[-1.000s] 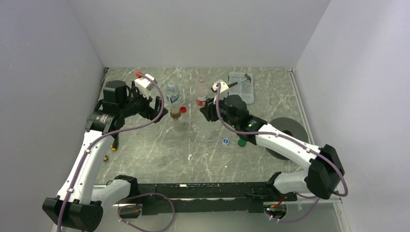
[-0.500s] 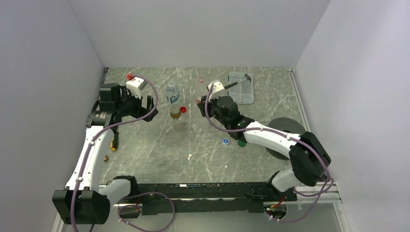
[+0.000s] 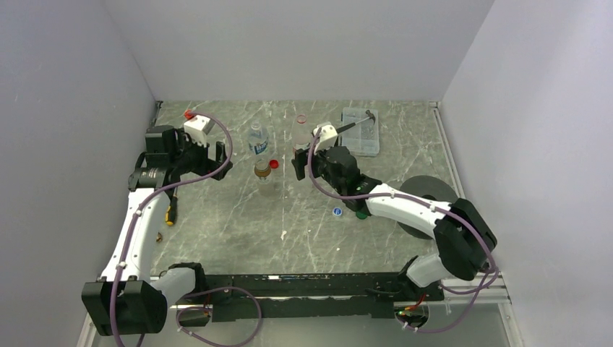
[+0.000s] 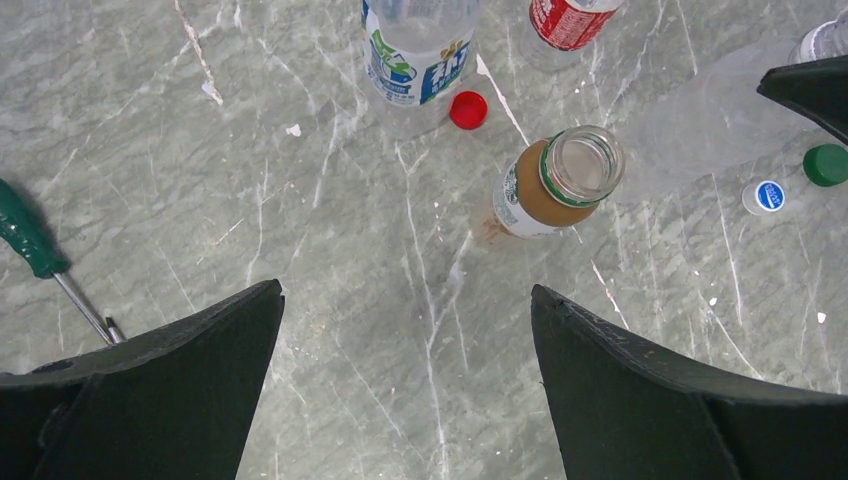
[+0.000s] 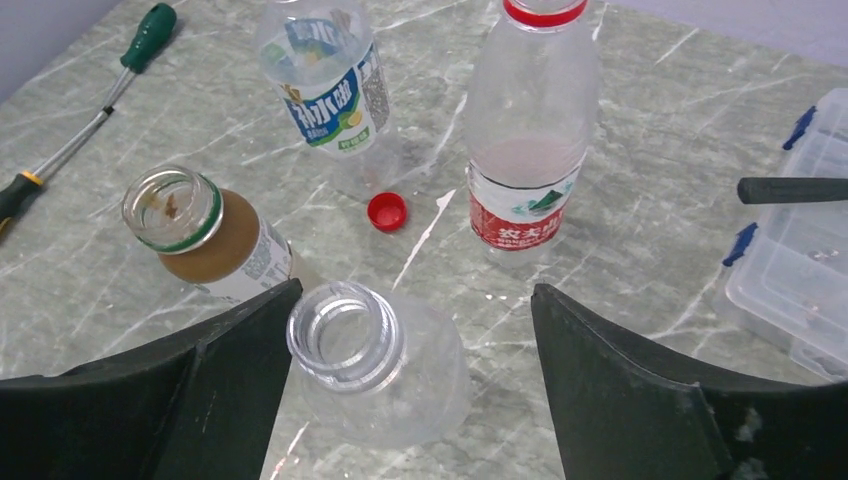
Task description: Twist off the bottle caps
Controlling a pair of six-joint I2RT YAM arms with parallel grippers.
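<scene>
left gripper (image 4: 405,380): jaws wide apart, holding nothing, hanging over bare table (image 3: 238,231)
right gripper (image 5: 415,300): jaws spread, not clamping; slim clear bottle (image 5: 375,370) stands between them, just beside one finger with a clear gap to the other
slim clear bottle: mouth open, uncapped
amber bottle (image 5: 205,240): uncapped, green ring at the neck, near the slim one
red cap (image 5: 387,211): loose on the table between the blue-label bottle (image 5: 325,85) and the red-label bottle (image 5: 530,130)
green cap (image 4: 826,164): loose on the table, just beside the white-and-blue cap (image 4: 766,196), well apart from the bottles
second white-and-blue cap: can't tell where
extras: screwdriver (image 4: 25,240) at the left, plastic box (image 5: 800,270) at the right
</scene>
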